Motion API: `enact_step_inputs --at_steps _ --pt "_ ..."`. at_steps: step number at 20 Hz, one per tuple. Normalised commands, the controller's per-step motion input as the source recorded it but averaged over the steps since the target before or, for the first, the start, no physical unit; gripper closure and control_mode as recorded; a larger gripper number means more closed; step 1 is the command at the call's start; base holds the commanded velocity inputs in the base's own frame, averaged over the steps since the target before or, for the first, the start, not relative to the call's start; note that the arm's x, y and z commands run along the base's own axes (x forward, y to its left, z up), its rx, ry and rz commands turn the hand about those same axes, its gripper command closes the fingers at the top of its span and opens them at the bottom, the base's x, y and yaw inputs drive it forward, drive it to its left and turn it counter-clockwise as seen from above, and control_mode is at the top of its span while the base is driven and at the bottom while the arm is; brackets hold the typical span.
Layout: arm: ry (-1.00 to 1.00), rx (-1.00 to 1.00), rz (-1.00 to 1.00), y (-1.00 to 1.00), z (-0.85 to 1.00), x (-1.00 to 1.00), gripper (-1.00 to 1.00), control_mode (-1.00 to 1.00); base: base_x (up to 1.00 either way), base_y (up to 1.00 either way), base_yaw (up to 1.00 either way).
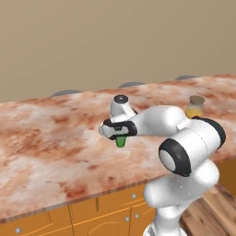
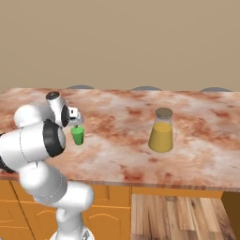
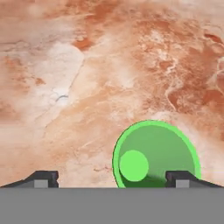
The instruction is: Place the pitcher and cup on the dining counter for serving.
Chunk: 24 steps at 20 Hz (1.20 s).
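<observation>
On the marbled worktop (image 2: 117, 154) the cup (image 2: 78, 135) is standing upright — the fingers (image 3: 111, 177) are hanging released just above it — with the pitcher (image 2: 161, 131) sitting well to its right.

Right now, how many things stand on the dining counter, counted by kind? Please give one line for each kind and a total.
Pitcher, clear glass with yellow liquid and a brown lid: 1
Cup, small and green: 1
Total on the dining counter: 2
</observation>
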Motion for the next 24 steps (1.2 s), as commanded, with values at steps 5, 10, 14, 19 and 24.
enact_step_inputs --at_steps 5,10,14,19,24 --pt "-0.27 0.00 0.00 0.00 1.00 -0.92 -1.00 -1.00 0.00 0.00 0.00" --pt "-0.32 0.00 -0.01 0.00 0.98 -1.00 -1.00 -1.00 0.00 0.00 0.00" --pt "-0.43 0.00 -0.02 -0.05 0.57 -1.00 -1.00 -1.00 0.00 0.00 0.00" --pt "-0.37 0.00 0.00 -0.20 0.43 -1.00 -1.00 -1.00 0.00 0.00 0.00" --pt "-0.24 0.00 -0.05 -0.49 0.23 -1.00 -1.00 -1.00 0.00 0.00 0.00"
